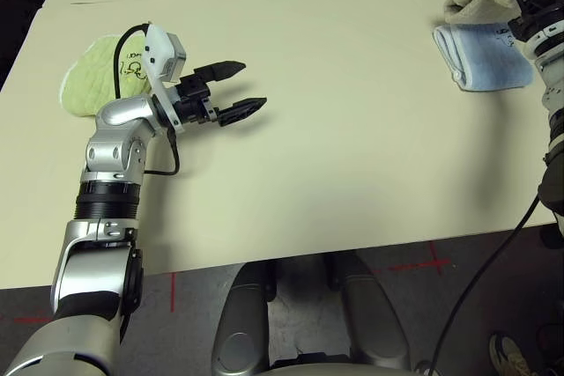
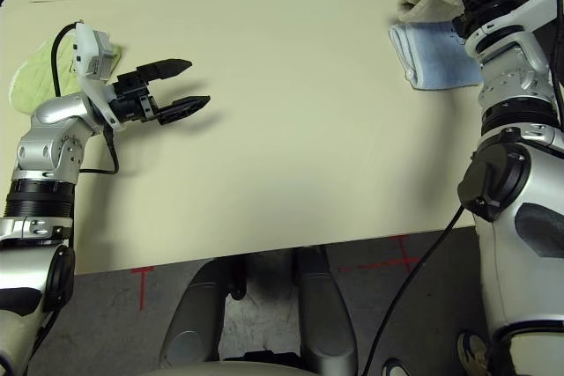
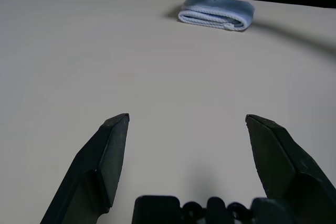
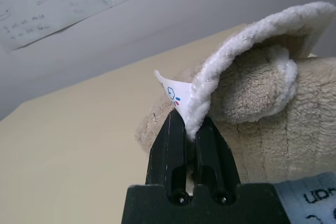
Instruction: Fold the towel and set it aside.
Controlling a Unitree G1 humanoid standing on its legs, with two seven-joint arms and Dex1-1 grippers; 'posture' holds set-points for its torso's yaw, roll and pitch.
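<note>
Towel [image 4: 262,103], folded and pinched in the right gripper [image 4: 190,127], hangs upper right over the blue towel [image 1: 485,55], unreleased; left gripper [image 1: 240,87] gapes empty.

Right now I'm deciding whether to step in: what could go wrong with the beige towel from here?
The right end effector pinches only the towel's stitched edge, so it may slip out. The towel bunches over the light blue towel, so setting it down could drag or rumple that one. The left end effector hangs open far off, giving no support.
</note>
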